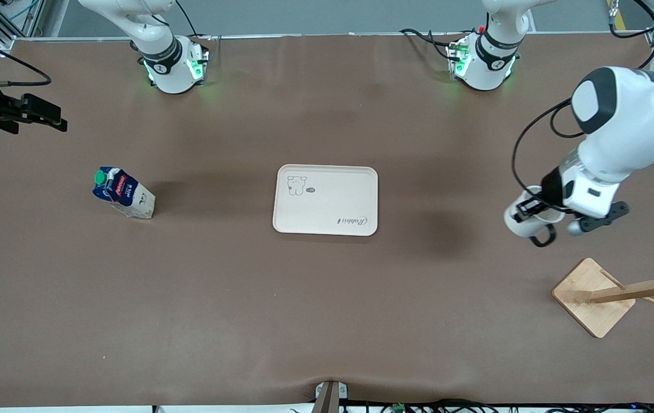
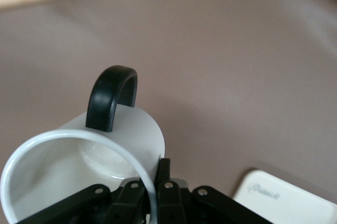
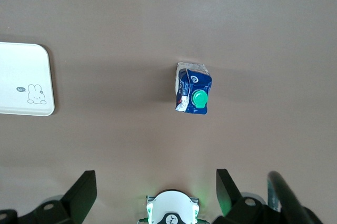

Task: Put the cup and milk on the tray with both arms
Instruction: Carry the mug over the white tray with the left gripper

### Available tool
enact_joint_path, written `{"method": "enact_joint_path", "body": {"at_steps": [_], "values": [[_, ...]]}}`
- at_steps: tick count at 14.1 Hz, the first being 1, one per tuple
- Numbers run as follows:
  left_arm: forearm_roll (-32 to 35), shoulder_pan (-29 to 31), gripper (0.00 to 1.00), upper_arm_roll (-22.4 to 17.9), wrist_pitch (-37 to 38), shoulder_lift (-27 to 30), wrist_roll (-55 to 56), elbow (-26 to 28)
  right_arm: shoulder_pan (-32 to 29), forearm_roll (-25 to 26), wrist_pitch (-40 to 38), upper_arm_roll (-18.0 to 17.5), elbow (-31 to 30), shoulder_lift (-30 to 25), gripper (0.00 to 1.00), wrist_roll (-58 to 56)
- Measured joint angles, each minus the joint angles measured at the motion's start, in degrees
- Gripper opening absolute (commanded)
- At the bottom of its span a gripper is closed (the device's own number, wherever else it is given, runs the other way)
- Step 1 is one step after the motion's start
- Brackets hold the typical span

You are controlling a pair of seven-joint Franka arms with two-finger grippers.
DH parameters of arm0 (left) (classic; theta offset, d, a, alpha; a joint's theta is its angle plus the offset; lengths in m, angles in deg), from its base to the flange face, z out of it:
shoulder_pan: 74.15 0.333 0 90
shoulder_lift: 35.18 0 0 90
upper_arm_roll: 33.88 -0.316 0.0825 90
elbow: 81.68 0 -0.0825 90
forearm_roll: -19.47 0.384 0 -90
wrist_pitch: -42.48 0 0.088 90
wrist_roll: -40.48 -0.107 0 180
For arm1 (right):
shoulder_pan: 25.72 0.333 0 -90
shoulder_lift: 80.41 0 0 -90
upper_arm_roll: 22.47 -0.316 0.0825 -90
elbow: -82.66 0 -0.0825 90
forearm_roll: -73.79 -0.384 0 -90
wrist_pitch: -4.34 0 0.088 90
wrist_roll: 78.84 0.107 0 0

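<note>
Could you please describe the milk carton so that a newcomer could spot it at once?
Start at the cream tray mid-table, then look toward the right arm's end. The milk stands there alone: the only carton, with a blue top, white base and green cap.

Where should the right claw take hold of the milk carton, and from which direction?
Probably from above, closing on the flat side walls of the milk below its green cap. It stands upright with bare table all round, and the open right claw looks down on it.

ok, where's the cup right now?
Held in the shut left gripper, the cup hangs over bare table at the left arm's end, between the tray and the wooden rack.
</note>
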Motion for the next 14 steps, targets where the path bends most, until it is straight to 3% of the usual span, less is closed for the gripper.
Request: {"method": "enact_joint_path", "body": {"at_steps": [10,14], "values": [[4.6,-20.1,0.00,0.7,2.7,-10.5,30.4,-6.3,0.0,-0.2,0.0,-0.2,-0.2,0.7,1.00,0.0],[7.9,-26.5,0.00,0.7,-0.5,-15.7,41.5,-7.7,0.0,-0.3,0.0,-0.2,-0.3,2.5,1.00,0.0]]}}
